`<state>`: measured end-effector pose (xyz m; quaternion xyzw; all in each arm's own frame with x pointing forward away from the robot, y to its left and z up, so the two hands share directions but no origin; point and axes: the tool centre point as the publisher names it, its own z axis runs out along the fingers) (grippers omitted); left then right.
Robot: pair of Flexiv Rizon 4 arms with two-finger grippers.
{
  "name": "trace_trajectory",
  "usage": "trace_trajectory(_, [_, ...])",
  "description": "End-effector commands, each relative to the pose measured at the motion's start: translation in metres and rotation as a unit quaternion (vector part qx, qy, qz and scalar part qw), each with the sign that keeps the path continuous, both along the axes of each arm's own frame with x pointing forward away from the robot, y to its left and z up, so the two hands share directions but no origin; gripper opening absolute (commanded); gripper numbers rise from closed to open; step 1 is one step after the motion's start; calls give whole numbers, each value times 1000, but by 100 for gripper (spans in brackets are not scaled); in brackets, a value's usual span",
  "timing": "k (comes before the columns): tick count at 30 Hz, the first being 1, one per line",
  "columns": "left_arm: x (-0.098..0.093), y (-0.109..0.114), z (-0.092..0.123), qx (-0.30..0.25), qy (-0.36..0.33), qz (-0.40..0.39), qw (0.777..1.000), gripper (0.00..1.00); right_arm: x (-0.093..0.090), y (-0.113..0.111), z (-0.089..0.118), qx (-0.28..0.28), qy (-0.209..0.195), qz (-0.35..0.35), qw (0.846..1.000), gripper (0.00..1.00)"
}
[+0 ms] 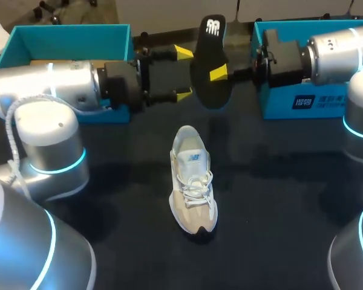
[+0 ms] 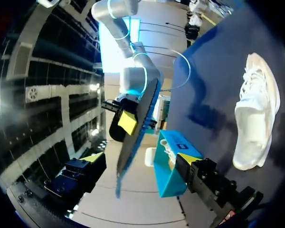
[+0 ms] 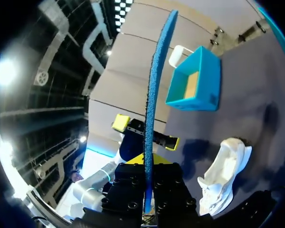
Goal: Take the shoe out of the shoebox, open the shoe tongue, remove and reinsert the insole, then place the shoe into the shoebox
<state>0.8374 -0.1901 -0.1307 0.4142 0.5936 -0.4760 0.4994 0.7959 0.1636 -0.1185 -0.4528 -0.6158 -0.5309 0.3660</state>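
A black insole hangs upright above the table's far middle, with my right gripper shut on its lower half. In the right wrist view the insole shows edge-on with a blue underside, rising from between the shut fingers of the right gripper. My left gripper stands open just left of the insole, its yellow tips spread wide and off it. The white and beige shoe lies upright on the dark table, toe towards me. In the left wrist view the insole hangs ahead of the left gripper's open fingers.
A teal shoebox stands at the back left behind my left arm. A second teal box part stands at the back right under my right arm. The shoe has bare dark table around it.
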Motion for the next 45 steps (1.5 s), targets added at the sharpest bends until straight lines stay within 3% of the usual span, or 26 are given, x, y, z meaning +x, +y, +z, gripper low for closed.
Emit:
trace_trajectory(1, [2, 19, 1, 23, 36, 0, 999, 100, -5, 3, -3, 22, -30, -20, 999, 0])
trace_trajectory(12, [10, 48, -22, 50, 170, 53, 983, 100, -2, 13, 2, 50, -123, -18, 991, 0])
trace_trajectory(18, [12, 54, -30, 67, 246, 98, 962, 100, -1, 16, 8, 54, -157, -8, 986, 0])
trace_trajectory(39, [12, 54, -32, 72, 251, 103, 960, 100, -1, 17, 8, 51, -155, -7, 987, 0])
trace_trajectory(45, [2, 64, -33, 80, 344, 77, 932, 100, 6, 26, -8, 48, -200, 4, 979, 0])
